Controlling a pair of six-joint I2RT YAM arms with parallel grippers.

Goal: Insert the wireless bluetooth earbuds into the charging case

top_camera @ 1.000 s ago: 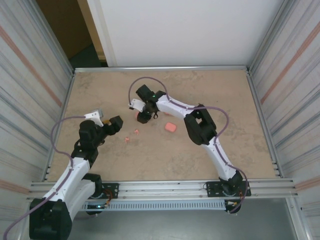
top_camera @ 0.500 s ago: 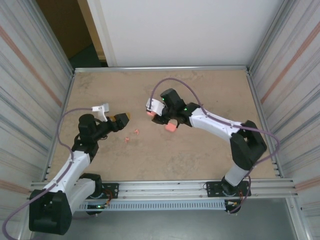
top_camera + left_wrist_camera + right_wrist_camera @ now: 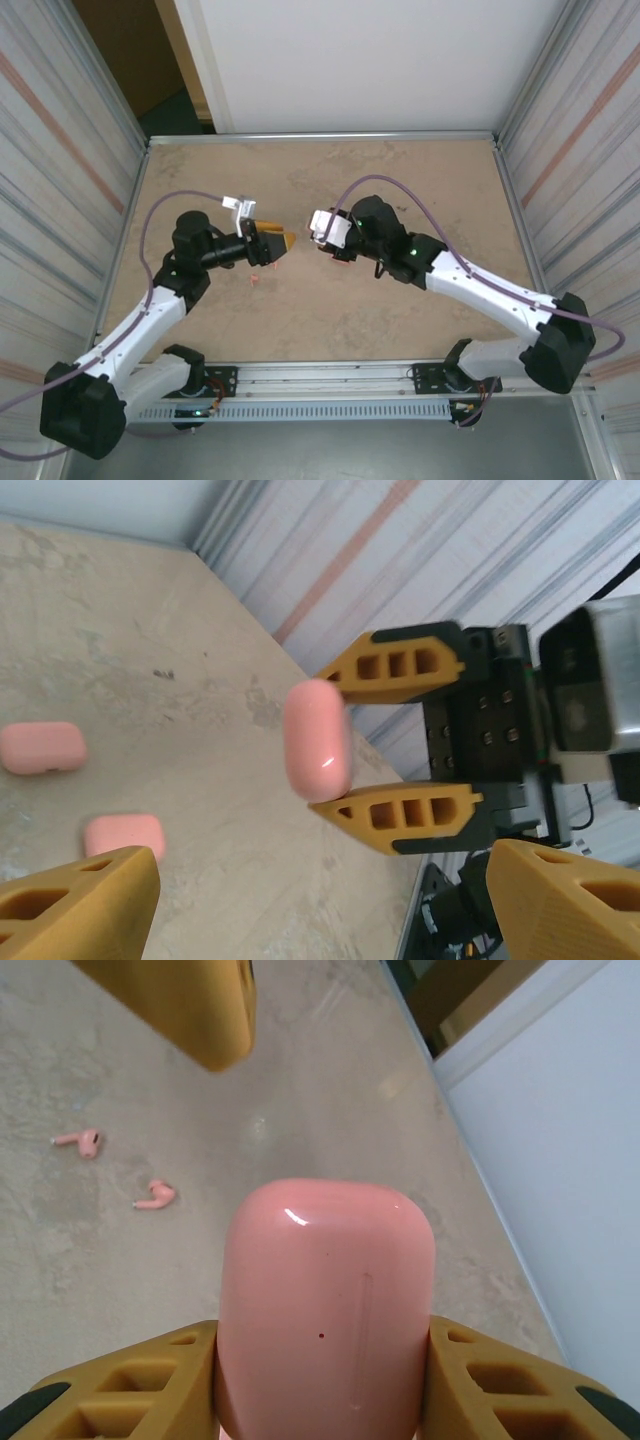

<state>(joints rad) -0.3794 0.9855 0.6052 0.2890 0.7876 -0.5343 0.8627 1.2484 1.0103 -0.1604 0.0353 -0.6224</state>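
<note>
Right tool (image 3: 328, 742) clamping the pink charging case (image 3: 325, 1300) above the table (image 3: 420, 185), left tool (image 3: 280, 242) gaping apart just left of it.

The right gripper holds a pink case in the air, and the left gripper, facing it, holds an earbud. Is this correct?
Not quite. The left gripper is open and empty, as the left wrist view shows; the right gripper holds the pink case.

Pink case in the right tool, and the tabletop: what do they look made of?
Case in the right tool: glossy moulded plastic by the look, smooth with a sharp white highlight and a faint straight groove. Table: matte, mottled beige, no glare; laminate or stone-look board, cannot tell which.
</note>
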